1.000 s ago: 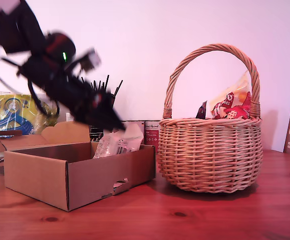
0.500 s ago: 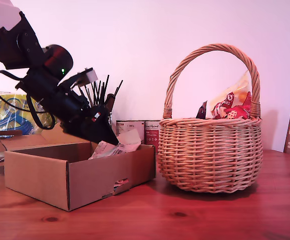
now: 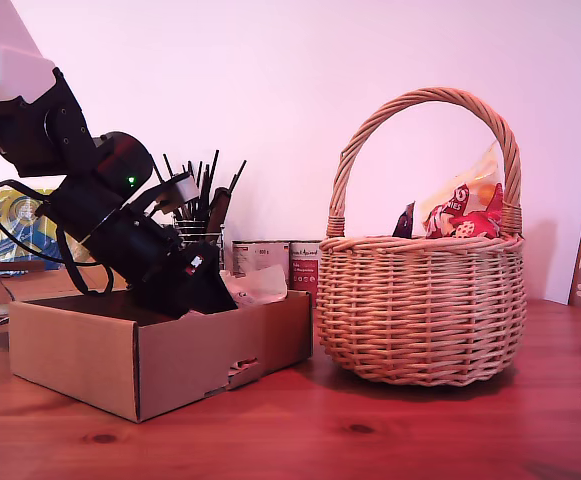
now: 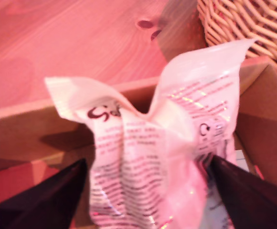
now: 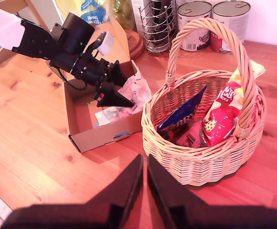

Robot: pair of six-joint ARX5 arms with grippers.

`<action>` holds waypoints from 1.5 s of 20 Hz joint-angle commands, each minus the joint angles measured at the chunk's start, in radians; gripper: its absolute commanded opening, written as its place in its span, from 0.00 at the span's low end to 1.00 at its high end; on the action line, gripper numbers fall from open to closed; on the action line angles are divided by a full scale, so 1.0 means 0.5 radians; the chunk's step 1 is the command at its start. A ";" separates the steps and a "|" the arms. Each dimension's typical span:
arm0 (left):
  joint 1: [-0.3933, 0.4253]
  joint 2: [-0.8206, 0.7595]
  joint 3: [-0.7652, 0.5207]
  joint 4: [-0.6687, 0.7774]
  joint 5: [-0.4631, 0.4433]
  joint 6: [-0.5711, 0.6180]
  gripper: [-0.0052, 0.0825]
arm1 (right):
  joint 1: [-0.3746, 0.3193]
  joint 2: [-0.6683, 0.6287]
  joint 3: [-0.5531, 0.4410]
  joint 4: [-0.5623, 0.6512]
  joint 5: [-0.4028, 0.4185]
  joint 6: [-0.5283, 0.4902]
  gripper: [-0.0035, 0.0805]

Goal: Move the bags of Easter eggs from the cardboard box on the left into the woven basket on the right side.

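The whitish-clear bag (image 3: 257, 284) (image 4: 148, 129) (image 5: 137, 89) stands crumpled in the cardboard box (image 3: 170, 350) (image 5: 105, 136) near its wall on the basket side. My first gripper (image 3: 220, 293) (image 4: 148, 162) (image 5: 128, 91) reaches down into the box, open, one black finger on each side of that bag. The dark blue bag (image 5: 181, 114) (image 3: 403, 220) lies inside the woven basket (image 3: 420, 310) (image 5: 200, 167). My second gripper (image 5: 144, 164) is shut and empty, hovering over the table in front of the basket; the exterior view does not show it.
A red and orange snack bag (image 3: 465, 215) (image 5: 219, 117) leans in the basket under the handle. Two cans (image 3: 270, 255) (image 5: 195, 24) and a wire holder of dark utensils (image 3: 200, 190) stand behind the box. A yellow printed bag (image 3: 20, 225) sits at the exterior view's left.
My first gripper has come down from above the box into it and now straddles the whitish bag. The bag has leaned over a little. The basket has not moved.
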 commanded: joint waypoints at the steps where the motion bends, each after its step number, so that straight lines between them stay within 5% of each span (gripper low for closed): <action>1: 0.004 0.057 -0.005 0.002 -0.001 -0.014 0.45 | -0.002 0.008 -0.044 0.015 0.002 0.000 0.03; 3: 0.013 0.056 0.007 -0.003 -0.001 -0.011 0.20 | -0.002 0.008 -0.044 0.014 0.002 0.000 0.03; 4: 0.014 0.056 0.013 -0.015 -0.001 -0.011 0.17 | -0.002 0.008 -0.044 0.014 0.002 0.000 0.03; 15: 0.008 -0.643 0.014 -0.385 0.014 -0.032 0.17 | -0.002 0.010 -0.044 0.014 0.084 -0.015 0.03; 21: -0.371 -0.818 0.014 -0.439 0.295 -0.225 0.17 | -0.002 0.010 -0.044 -0.035 0.174 -0.045 0.03; 24: -0.584 -0.806 0.014 -0.281 0.190 -0.289 0.17 | -0.002 -0.013 -0.044 -0.057 0.175 -0.043 0.03; 30: -0.875 -0.681 0.014 0.236 -0.542 -0.511 0.17 | -0.002 -0.248 -0.044 -0.079 0.175 0.063 0.03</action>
